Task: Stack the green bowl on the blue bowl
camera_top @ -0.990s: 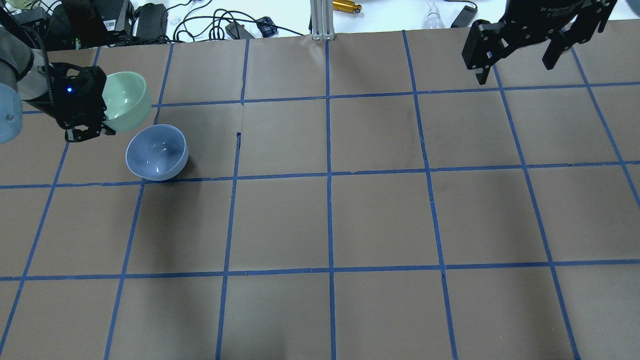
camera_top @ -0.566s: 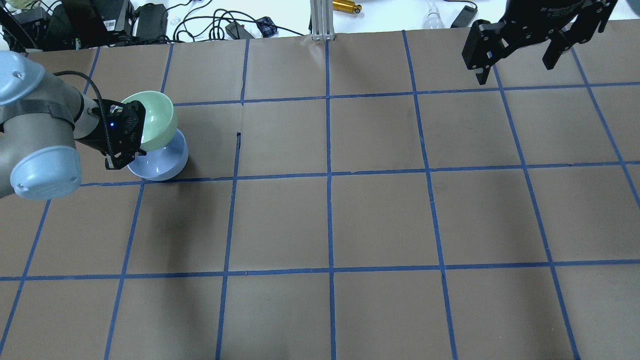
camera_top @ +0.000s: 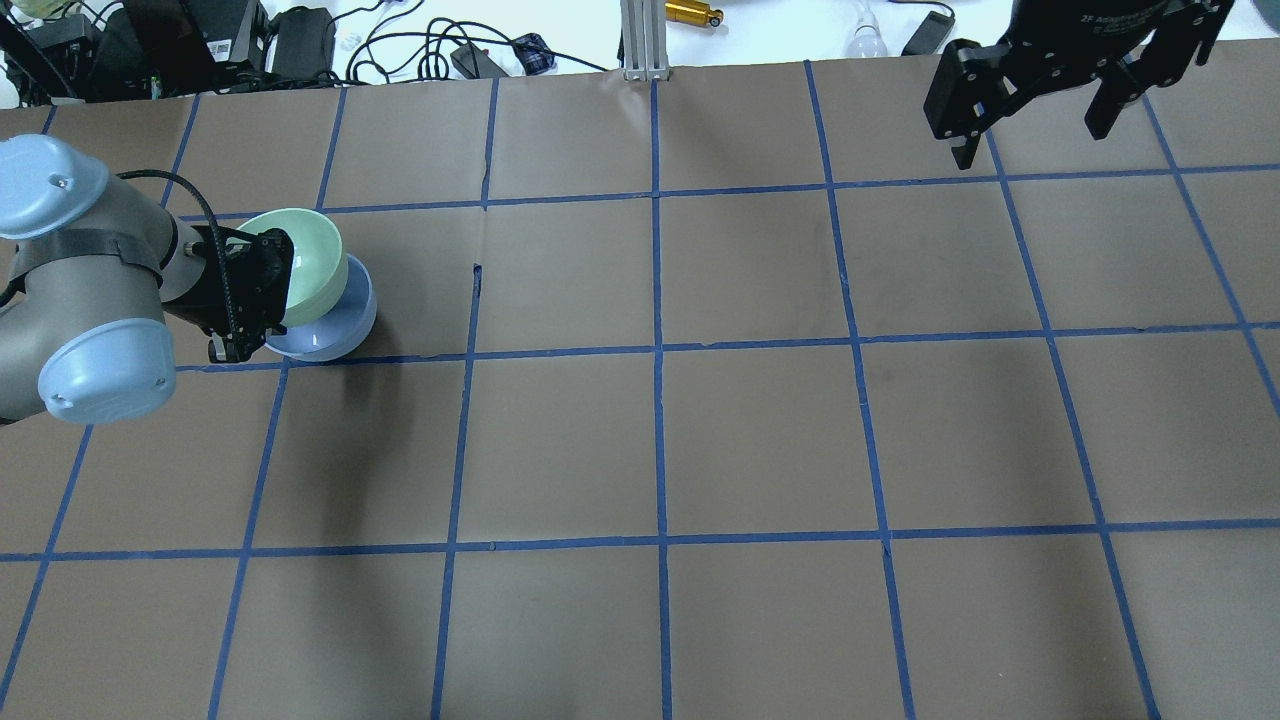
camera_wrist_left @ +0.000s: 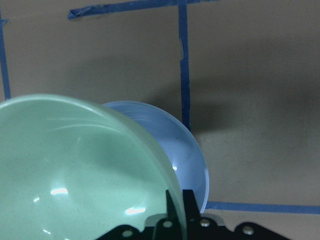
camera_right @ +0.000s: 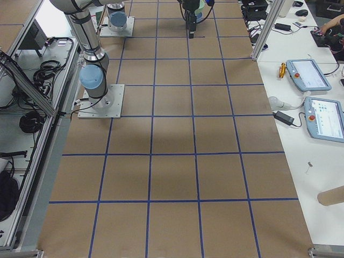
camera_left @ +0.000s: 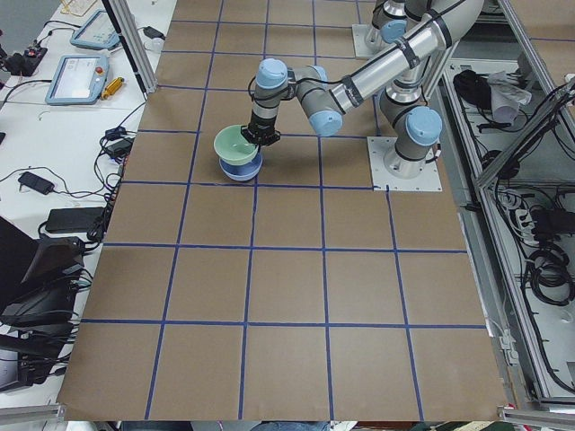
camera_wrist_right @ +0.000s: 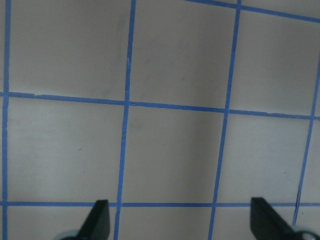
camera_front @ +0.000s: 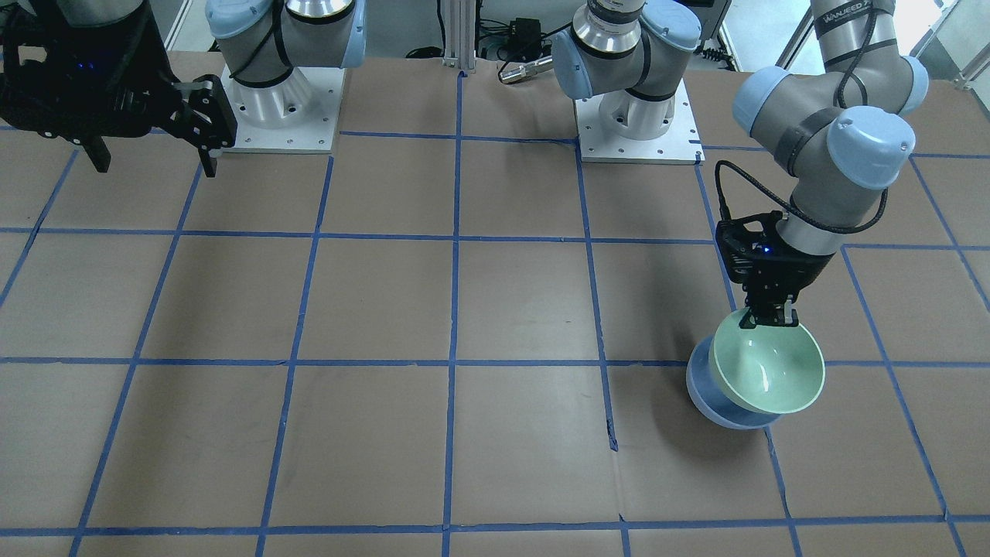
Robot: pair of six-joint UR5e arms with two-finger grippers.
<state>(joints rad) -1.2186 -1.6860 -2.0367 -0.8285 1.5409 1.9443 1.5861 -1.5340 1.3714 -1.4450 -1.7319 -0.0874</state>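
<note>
The green bowl [camera_top: 310,258] hangs tilted over the blue bowl [camera_top: 345,322], covering most of it and offset a little toward the table's far side. I cannot tell whether the two touch. The blue bowl stands on the brown table at the left. My left gripper [camera_top: 272,285] is shut on the green bowl's near rim. The front view shows the pinch [camera_front: 766,319] on the green bowl [camera_front: 769,371] above the blue bowl [camera_front: 715,406]. In the left wrist view the green bowl [camera_wrist_left: 75,175] fills the left and the blue bowl [camera_wrist_left: 182,150] shows behind it. My right gripper [camera_top: 1030,135] is open and empty, high at the far right.
The table is brown paper with a blue tape grid [camera_top: 655,350]. Cables and power bricks [camera_top: 300,40] and an aluminium post [camera_top: 645,40] sit beyond the far edge. The two arm bases [camera_front: 634,124] stand at the robot's side.
My left arm carried the green bowl from beside the blue bowl to over it, then lowered it slightly. The blue bowl and the right arm have not moved.
</note>
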